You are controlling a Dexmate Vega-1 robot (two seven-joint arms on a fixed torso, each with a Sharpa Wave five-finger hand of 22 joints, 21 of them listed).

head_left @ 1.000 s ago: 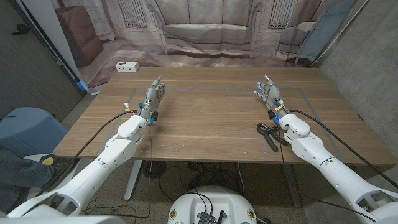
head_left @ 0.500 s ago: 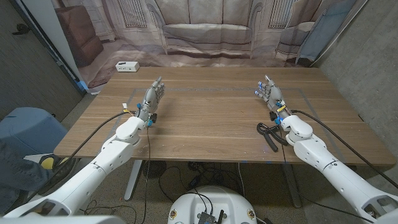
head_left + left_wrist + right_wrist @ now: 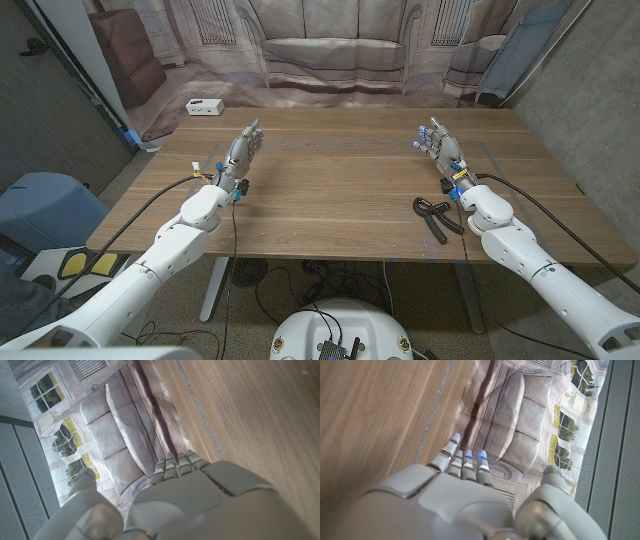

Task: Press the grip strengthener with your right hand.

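The grip strengthener [image 3: 435, 216] is lying flat on the wooden tabletop [image 3: 340, 180], near the front edge on the robot's right side. Its black handles are running from the coil end, which is pointing toward the back, down toward the front edge, angled slightly to the right. The right hand [image 3: 440, 150] is standing beyond it, toward the backdrop, fingers extended and apart, holding nothing, its wrist passing just beside the strengthener. Nothing is lying between them. The left hand [image 3: 240, 155] is also released, fingers straight, well apart on the other side. A small white box [image 3: 203, 106] is sitting near the far left corner.
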